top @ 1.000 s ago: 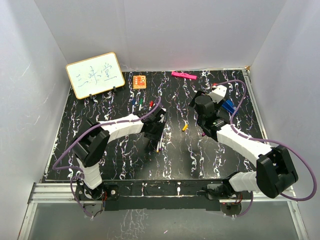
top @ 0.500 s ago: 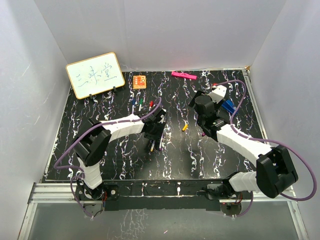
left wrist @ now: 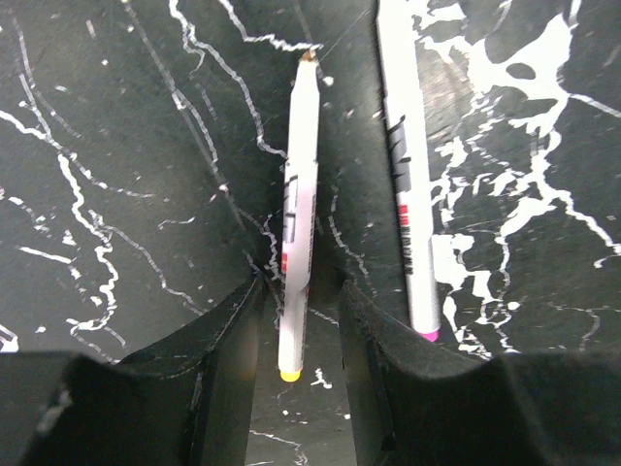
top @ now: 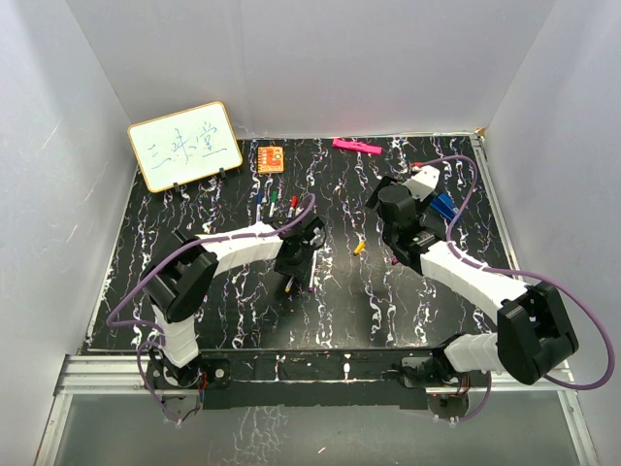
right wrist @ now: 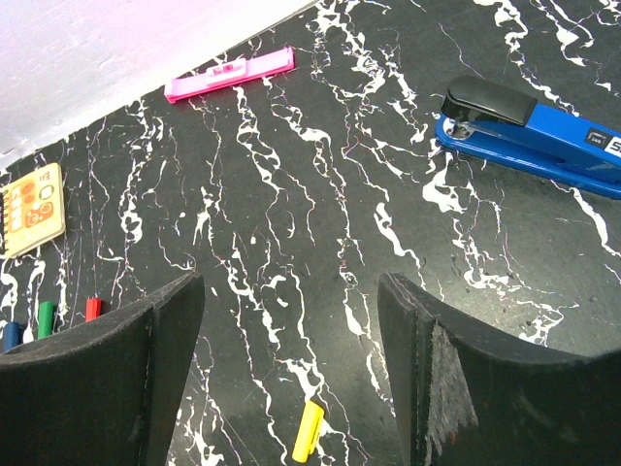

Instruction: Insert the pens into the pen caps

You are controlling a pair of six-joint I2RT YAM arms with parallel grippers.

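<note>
The left hand is down low over the black marbled bench, in its middle left part. Its two fingers stand on either side of a yellow-ended pen lying flat on the surface. A narrow strip of bench shows on each side of the barrel, so the hand is open around the pen and not clamped on it. The pen's bare nib points away from the wrist and its yellow end lies between the fingers. Just beside it on the right, roughly parallel, lies a pink-ended pen, outside the fingers. The right hand hangs above the right half of the bench, its fingers spread wide with nothing between them. Below it a yellow cap lies alone on the surface. A red, a green and a blue capped pen lie in a row farther back, near an orange notebook. A blue stapler lies by the right edge, a pink bar lies at the back wall, and a whiteboard stands in the far left corner.
</note>
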